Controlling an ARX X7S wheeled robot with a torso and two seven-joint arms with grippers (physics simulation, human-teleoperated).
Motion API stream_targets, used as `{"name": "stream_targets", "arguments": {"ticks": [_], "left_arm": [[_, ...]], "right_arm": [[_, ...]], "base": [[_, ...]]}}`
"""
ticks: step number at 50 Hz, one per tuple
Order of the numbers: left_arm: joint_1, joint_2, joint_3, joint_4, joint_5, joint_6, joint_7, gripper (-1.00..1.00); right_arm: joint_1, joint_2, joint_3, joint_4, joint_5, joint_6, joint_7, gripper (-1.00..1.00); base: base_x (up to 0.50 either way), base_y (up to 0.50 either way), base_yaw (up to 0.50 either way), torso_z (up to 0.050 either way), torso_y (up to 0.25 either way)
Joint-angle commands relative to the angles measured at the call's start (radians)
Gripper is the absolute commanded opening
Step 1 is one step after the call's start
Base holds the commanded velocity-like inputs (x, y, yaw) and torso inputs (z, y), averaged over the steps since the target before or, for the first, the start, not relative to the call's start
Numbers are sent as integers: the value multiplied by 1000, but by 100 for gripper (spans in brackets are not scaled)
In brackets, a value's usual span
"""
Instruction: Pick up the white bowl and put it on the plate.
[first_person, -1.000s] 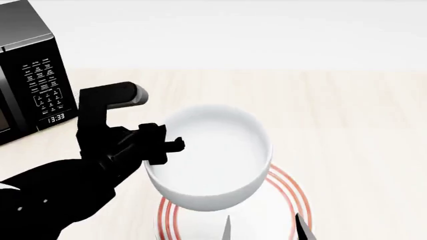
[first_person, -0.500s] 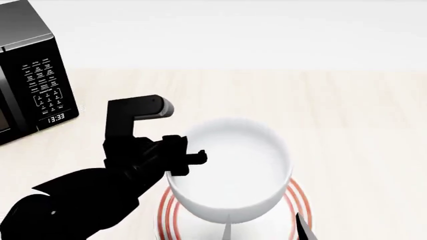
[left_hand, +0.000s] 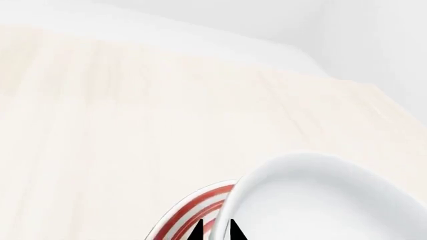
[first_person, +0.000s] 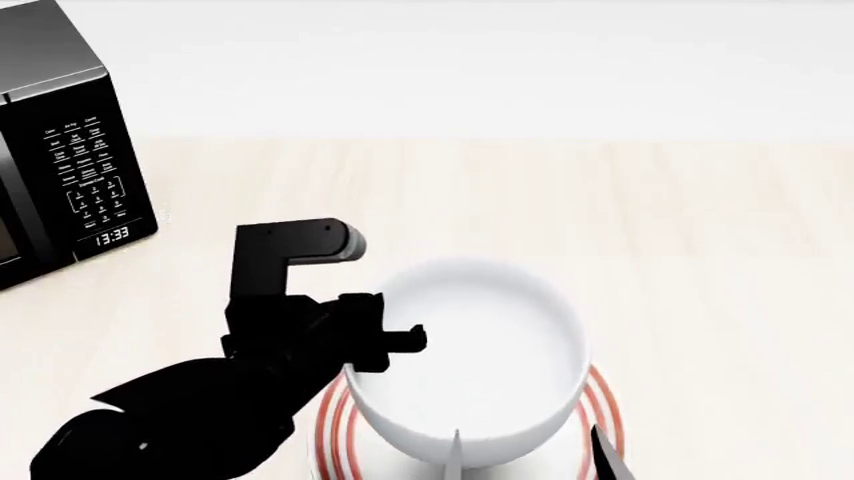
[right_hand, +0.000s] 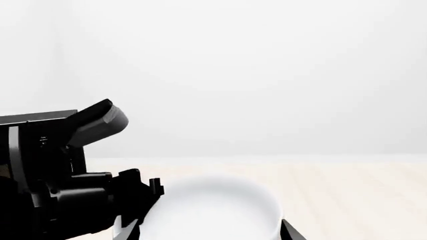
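Head view: white bowl upright, mouth up

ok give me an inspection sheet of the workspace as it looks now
surface: pale wood-grain table, bare apart from the items below
job's things: white bowl held over the plate; whether it touches the plate cannot be told
clutter: black microwave at the far left of the head view, clock lit
grippers: left gripper has its fingers closed on the bowl's rim; right gripper shows only as two tips at the bottom edge of the head view, spread apart, holding nothing
cables: nothing seen
surroundings: plain white wall behind the table
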Motion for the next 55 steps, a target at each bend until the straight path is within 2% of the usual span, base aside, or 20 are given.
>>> {"name": "stream_targets", "arguments": {"ticks": [1, 55], "left_arm": [[-11, 21, 12, -36, -16, 48, 21, -100], [-25, 30, 165, -208, -99, 173, 71, -100]], "right_arm": [[2, -17, 19, 16, -35, -35, -8, 100], [5, -6, 3, 23, -34, -45, 1, 100]], "base": [[0, 0, 0, 0, 0], [0, 0, 0, 0, 1]]}}
